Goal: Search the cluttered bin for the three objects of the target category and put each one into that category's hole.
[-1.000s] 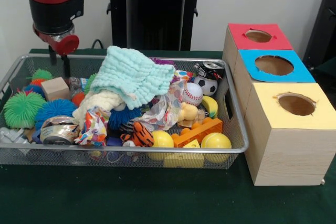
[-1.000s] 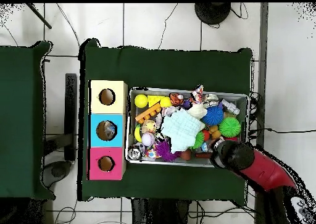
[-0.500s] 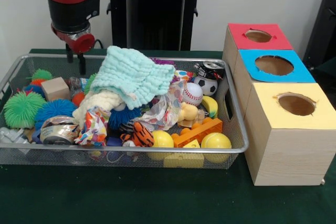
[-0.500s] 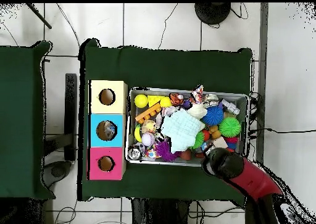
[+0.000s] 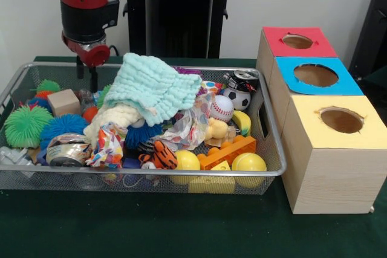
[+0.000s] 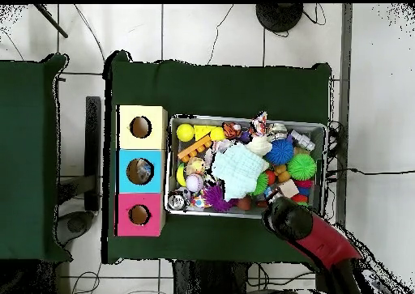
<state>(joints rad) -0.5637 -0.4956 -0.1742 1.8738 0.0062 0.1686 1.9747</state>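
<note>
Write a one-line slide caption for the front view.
Sawyer gripper hovering over the far rim of a wire bin cluttered with toys and a mint cloth, beside three color-topped boxes with holes.

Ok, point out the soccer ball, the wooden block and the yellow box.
soccer ball [image 5: 239, 97], front view, its white front.
wooden block [image 5: 63, 101], front view, its front face.
yellow box [image 5: 329, 171], front view, its wooden front wall.

green table [image 5: 151, 228] carries wire bin [image 5: 181, 179] beside three-holed box [image 5: 320, 167].
</note>
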